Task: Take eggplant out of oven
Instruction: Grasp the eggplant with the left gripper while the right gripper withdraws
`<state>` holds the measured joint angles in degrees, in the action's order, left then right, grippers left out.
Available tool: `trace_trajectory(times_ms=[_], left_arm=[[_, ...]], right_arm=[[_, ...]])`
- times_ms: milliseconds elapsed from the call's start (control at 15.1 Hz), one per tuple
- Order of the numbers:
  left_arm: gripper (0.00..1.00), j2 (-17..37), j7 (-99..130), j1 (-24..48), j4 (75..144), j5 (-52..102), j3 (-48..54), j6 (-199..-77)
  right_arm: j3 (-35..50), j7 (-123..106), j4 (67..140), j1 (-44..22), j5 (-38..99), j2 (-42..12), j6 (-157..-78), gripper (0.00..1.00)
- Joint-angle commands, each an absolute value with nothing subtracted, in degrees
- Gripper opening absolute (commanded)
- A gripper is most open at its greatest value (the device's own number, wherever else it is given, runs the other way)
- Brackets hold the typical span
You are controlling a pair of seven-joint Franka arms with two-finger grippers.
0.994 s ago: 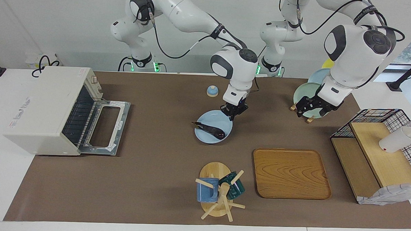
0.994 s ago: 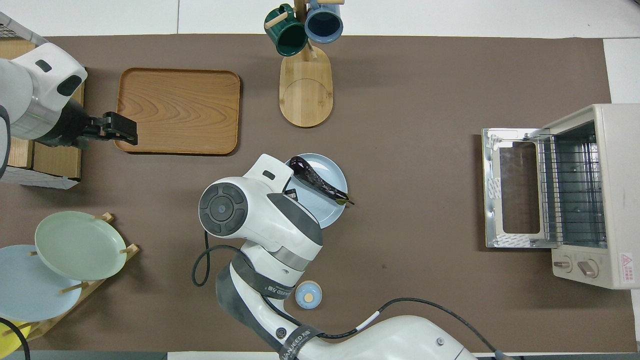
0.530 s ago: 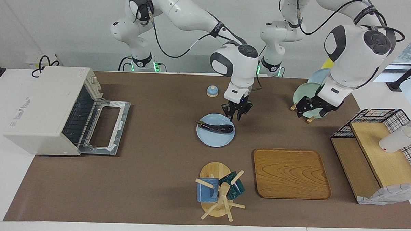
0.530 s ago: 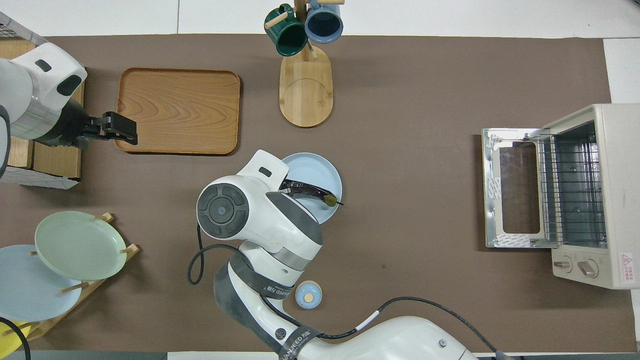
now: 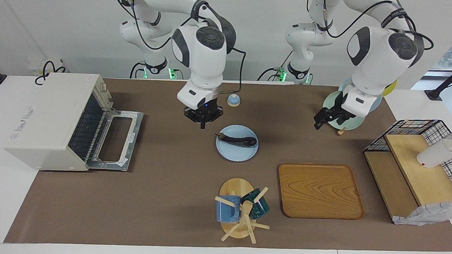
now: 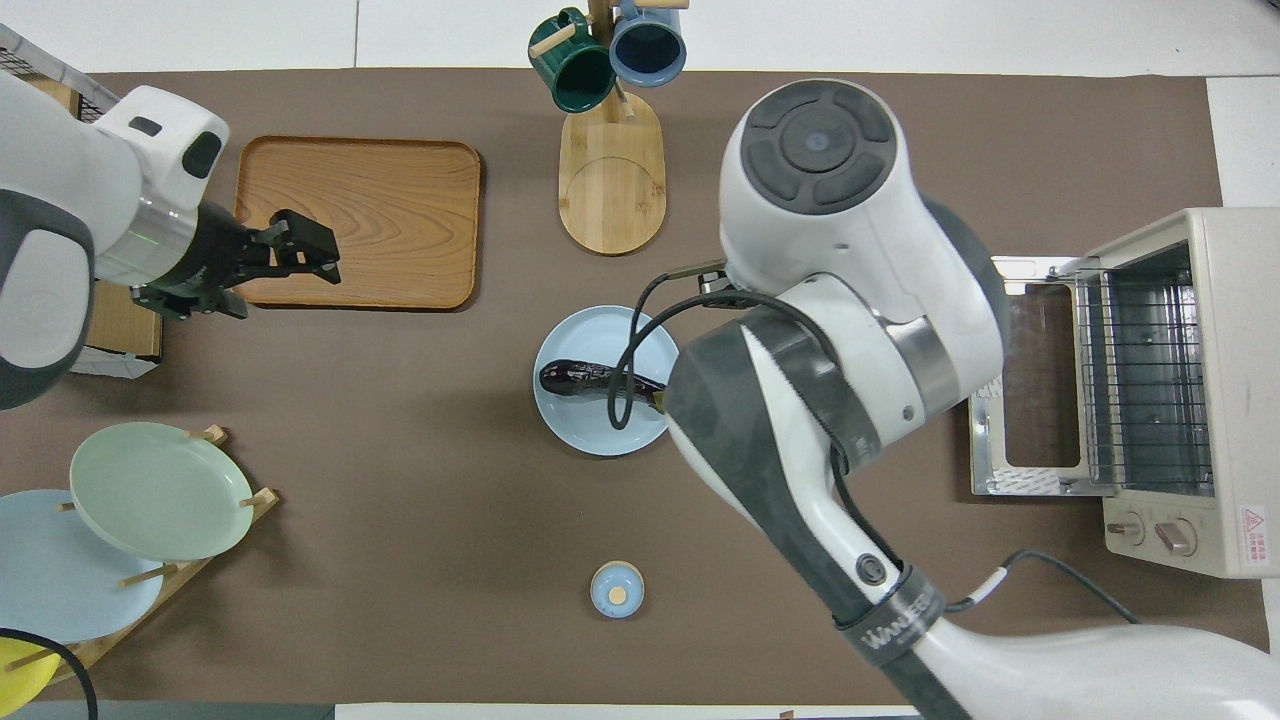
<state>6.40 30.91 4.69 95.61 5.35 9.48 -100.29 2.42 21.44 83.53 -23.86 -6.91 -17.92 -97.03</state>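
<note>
The dark purple eggplant (image 5: 237, 141) lies on a light blue plate (image 5: 235, 154) in the middle of the mat; it also shows in the overhead view (image 6: 575, 378) on the plate (image 6: 560, 425). The cream oven (image 5: 46, 117) stands at the right arm's end of the table with its door (image 5: 116, 140) folded down and only the wire rack showing inside (image 6: 1140, 380). My right gripper (image 5: 203, 122) hangs over the mat between the plate and the oven, holding nothing. My left gripper (image 5: 321, 121) is open and empty, in the air beside the plate rack; overhead it (image 6: 312, 252) covers the tray's edge.
A wooden tray (image 5: 319, 190) and a mug tree (image 5: 240, 208) with two mugs lie farther from the robots than the plate. A small blue lid (image 5: 233, 100) lies nearer. A plate rack (image 5: 341, 108) and a wire-basket wooden shelf (image 5: 416, 163) stand at the left arm's end.
My right gripper has let go at the plate, risen and swung toward the oven end. The eggplant has turned and settled on the plate. My left gripper has shifted slightly toward the table's middle.
</note>
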Motion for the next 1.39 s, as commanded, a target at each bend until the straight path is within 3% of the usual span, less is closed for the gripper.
trace_trajectory(times_ms=[0,199,398,795,1325], left_arm=[[1.00,6.24,46.17,8.69,96.50,6.15,9.14,-100.72],[1.00,4.05,60.86,13.78,100.35,6.24,9.05,-102.38],[1.00,1.50,74.41,18.26,107.12,7.99,9.14,-109.57],[1.00,2.63,99.55,27.23,113.72,8.17,9.05,-121.18],[1.00,11.85,116.44,34.01,116.37,7.30,8.79,-131.83]], right_arm=[[3.16,18.99,91.21,-19.52,-6.85,-15.39,-98.35,0.00],[3.25,16.89,97.80,-16.45,-9.04,-13.10,-103.07,0.00],[3.16,15.91,109.91,-13.63,-10.71,-9.85,-114.66,0.00],[3.08,15.82,116.80,-10.64,-13.97,-10.28,-120.14,0.00],[3.08,15.82,120.94,-6.77,-18.28,-11.69,-124.10,0.00]])
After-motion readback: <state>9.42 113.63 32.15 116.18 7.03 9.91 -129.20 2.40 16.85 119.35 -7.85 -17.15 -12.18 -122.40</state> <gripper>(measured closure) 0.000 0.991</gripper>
